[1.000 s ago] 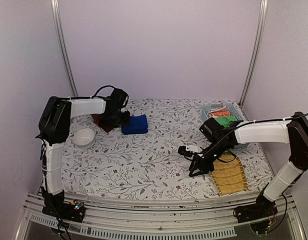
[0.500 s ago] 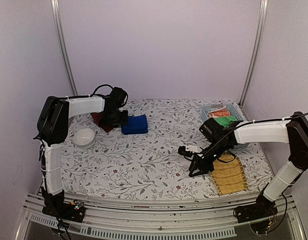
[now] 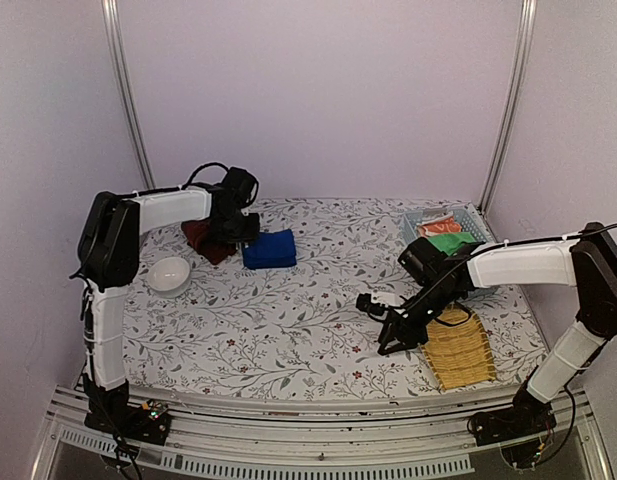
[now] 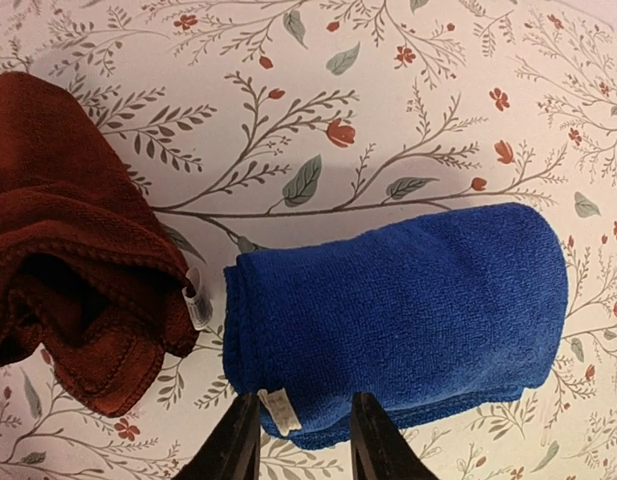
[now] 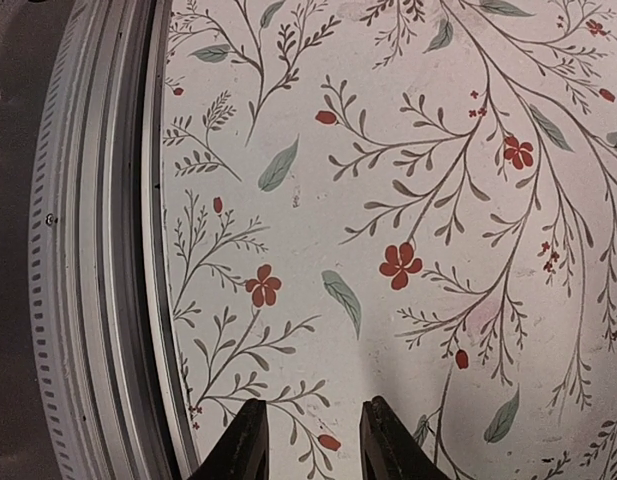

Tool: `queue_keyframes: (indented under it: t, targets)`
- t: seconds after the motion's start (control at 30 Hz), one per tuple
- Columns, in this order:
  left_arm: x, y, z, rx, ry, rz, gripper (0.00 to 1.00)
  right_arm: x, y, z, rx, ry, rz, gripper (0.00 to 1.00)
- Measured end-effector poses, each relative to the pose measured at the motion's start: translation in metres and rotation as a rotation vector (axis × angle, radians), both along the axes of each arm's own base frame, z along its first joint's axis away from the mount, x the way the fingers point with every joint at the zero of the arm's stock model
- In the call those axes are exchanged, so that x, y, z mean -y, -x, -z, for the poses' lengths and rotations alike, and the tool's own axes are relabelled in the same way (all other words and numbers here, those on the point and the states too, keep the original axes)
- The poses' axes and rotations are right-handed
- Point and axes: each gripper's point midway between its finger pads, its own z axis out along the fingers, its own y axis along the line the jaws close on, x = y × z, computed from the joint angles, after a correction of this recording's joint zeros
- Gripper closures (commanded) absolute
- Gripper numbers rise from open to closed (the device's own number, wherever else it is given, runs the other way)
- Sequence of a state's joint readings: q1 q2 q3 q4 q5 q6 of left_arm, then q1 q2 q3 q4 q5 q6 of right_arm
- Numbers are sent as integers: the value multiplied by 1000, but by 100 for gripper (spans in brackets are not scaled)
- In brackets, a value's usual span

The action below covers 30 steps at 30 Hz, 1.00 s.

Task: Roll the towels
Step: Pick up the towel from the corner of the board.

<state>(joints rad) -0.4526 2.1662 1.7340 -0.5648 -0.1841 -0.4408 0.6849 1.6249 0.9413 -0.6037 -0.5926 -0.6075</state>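
Left wrist view: folded blue towel [image 4: 408, 320] lies beside bunched reddish-brown towel [image 4: 78, 260].

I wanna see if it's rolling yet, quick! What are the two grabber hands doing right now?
Left gripper: open, jaws apart over the blue towel edge, gripping nothing.
Right gripper: open, empty, above the tablecloth.

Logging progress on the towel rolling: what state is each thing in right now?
Royal blue terry towel: neatly folded.
Dark reddish-brown terry towel: loose, bunched.
White round bowl: upright.
Yellow woven mat: lying flat.
Blue plastic basket: holding green cloth, orange-red cloth.
Left gripper: open above blue towel's edge.
Right gripper: open, empty.
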Motion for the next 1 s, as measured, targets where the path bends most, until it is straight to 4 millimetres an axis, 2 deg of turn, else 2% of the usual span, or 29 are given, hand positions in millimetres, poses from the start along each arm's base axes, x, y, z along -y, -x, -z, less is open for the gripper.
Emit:
queue_keyframes:
  t: [0.27,0.4,0.5,0.73,0.8,0.83,0.87,0.93,0.97,1.0]
  targets:
    - [2,1,14,-28,-3,8,67,0,0,0,1,3,2,66]
    - [2,2,21,-43,-6,9,83,1,-1,1,4,6,3,66]
    - [1,2,22,-47,-8,7,99,1,-1,1,4,6,3,66]
    - [0,3,13,-41,-17,12,100,1,-1,1,3,6,4,66]
    - [3,1,-7,-16,-10,33,100,1,-1,1,2,7,8,67]
    - [6,-1,-22,6,-4,47,100,1,-2,1,0,7,11,67]
    - [11,-5,-45,46,5,69,100,2,-3,0,-1,7,17,67]
    - [26,-13,-110,170,31,122,100,5,-8,-5,-3,7,35,67]
    - [34,-13,-148,245,42,149,100,7,-13,-9,0,5,47,67]
    - [43,-8,-195,342,54,180,100,7,-20,-17,12,-3,62,67]
